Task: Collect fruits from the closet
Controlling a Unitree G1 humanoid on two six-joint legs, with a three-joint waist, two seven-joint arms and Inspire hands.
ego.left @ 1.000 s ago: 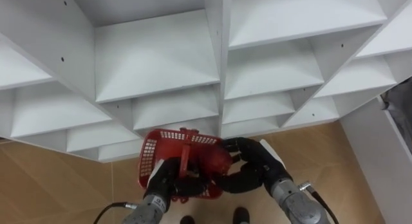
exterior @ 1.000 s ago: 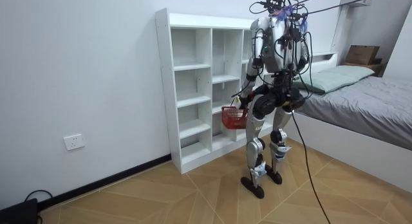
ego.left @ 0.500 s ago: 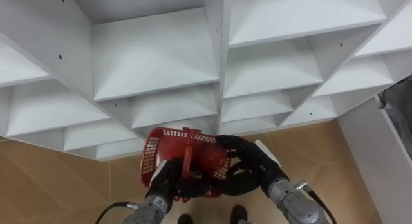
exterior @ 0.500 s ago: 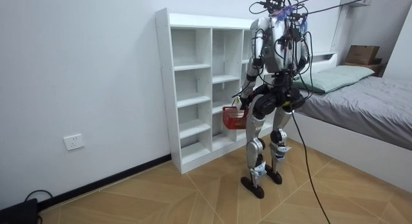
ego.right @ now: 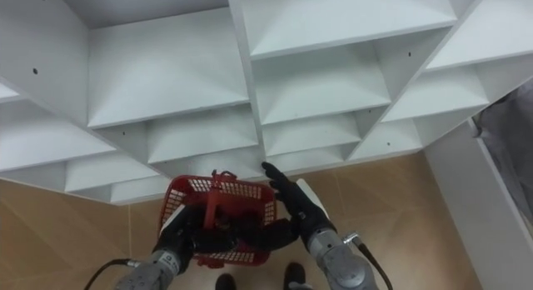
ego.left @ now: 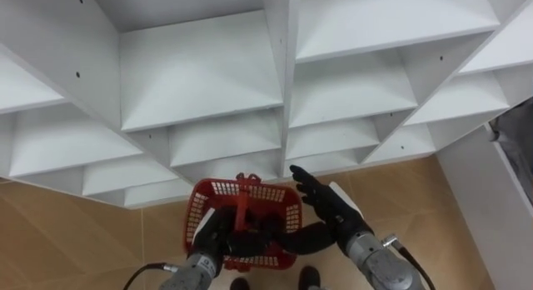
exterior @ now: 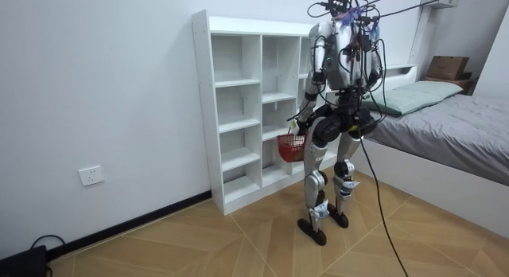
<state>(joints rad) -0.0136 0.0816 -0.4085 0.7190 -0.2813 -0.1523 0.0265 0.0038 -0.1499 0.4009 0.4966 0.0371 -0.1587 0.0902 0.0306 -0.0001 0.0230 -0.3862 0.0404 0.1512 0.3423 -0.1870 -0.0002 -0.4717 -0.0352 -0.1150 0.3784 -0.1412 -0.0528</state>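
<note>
Open bays ahead, one upright between them

I'm seeing the closet's (ego.left: 200, 73) compartments gaping at 11 and 1 o'clock, its divider (ego.left: 287, 90) standing at 12, while the red basket (ego.left: 266, 190) is hanging at 6, crowding my right hand (ego.left: 321, 202).

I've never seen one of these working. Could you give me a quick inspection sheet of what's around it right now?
Surface: white closet, nothing seen on its shelves.
Job's things: red basket held in front of the closet; its contents cannot be made out.
Clutter: nothing seen.
Hands: left hand curled round the basket's handle; right hand open, fingers straight, at the basket's right rim.
Cables: the robot's own, and a black one on the floor by the wall.
Surroundings: wooden floor, bed, wall socket.
</note>
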